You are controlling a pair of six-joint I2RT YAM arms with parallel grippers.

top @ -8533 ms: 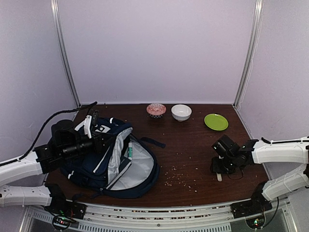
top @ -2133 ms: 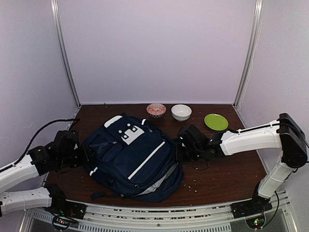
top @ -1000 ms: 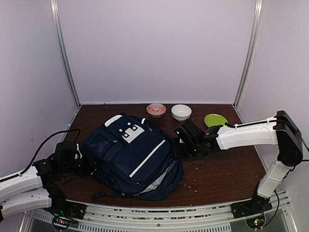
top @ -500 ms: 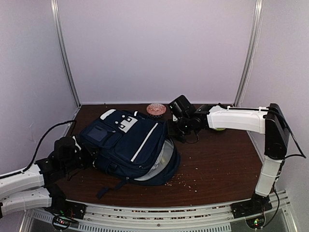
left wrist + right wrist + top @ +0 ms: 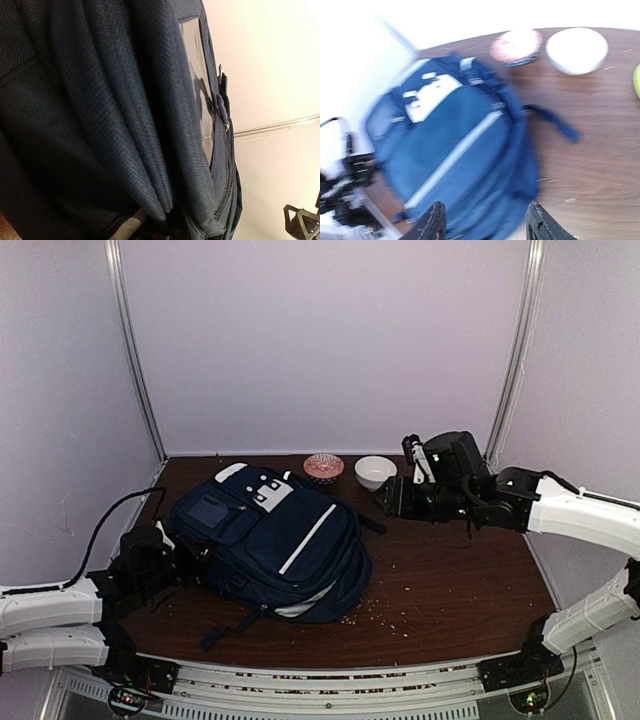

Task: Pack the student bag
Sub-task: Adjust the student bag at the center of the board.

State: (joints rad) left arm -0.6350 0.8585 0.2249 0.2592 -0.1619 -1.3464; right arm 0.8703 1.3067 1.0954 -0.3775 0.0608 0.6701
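Now left jaws pinch woven navy student bag (image 5: pixel 285 540); right jaws apart.

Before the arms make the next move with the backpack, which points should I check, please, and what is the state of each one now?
1. The right gripper is open, with nothing between its jaws: ok.
2. It is apart from the student bag: ok.
3. The left gripper is shut at the bag's left edge: ok.
4. Fabric is really held there: cannot tell.
5. The bag is closed: not ok, grey lining shows at its near edge.
6. The white bowl and patterned bowl are apart from the bag: ok.
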